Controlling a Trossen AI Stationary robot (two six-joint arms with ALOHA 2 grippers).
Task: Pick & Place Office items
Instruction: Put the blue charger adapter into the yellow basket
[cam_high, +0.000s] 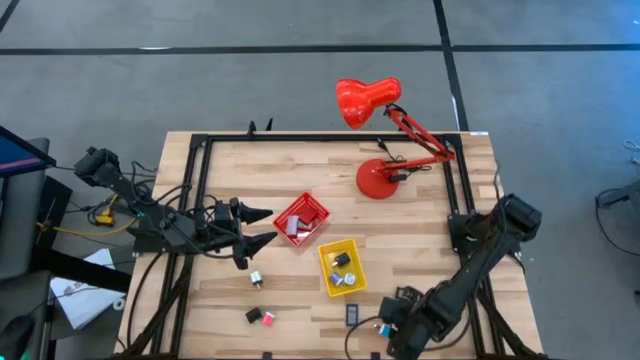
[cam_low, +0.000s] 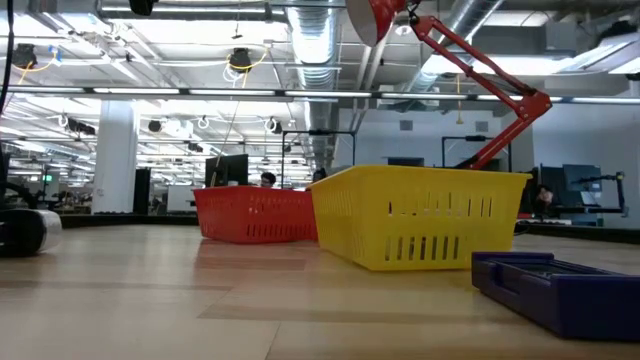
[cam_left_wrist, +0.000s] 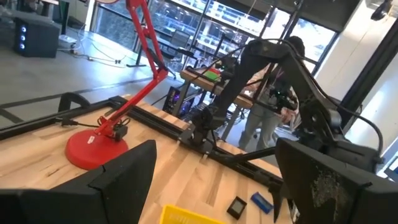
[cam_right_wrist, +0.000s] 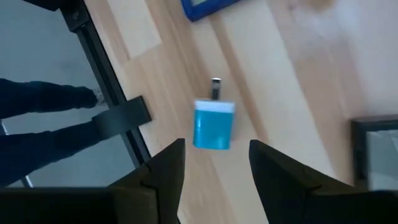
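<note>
The right gripper (cam_right_wrist: 214, 165) hangs over the near right edge of the pale wooden table (cam_high: 420, 160), its two dark fingers (cam_right_wrist: 166, 168) parted with nothing between them. Just ahead of the fingertips in the right wrist view lies a small bright-blue block with a white end and metal prongs (cam_right_wrist: 213, 124), flat on the wood, apparently a plug-in charger, with the corner of a flat dark-blue rectangular piece (cam_right_wrist: 208, 7) showing a little beyond it. By its look the block is light, rigid and smooth-sided; a grip across its two broad flat faces, away from the prongs, seems the surest hold, since the glossy shell could slip out of a pinch at the corners.

Further out, a yellow slotted plastic tray (cam_high: 341, 267) near the table's middle already holds a few small pieces, and a red slotted plastic tray (cam_high: 301, 220) sits just beside it with small grey and red pieces inside. Several tiny pieces remain loose on the front of the table, among them a pink-and-black pair (cam_high: 261, 317) and a white-and-black piece (cam_high: 256, 279). The left gripper (cam_high: 265, 228) waits beside the red tray, fingers spread wide and empty. A red desk lamp (cam_high: 380, 175) stands at the far side.
</note>
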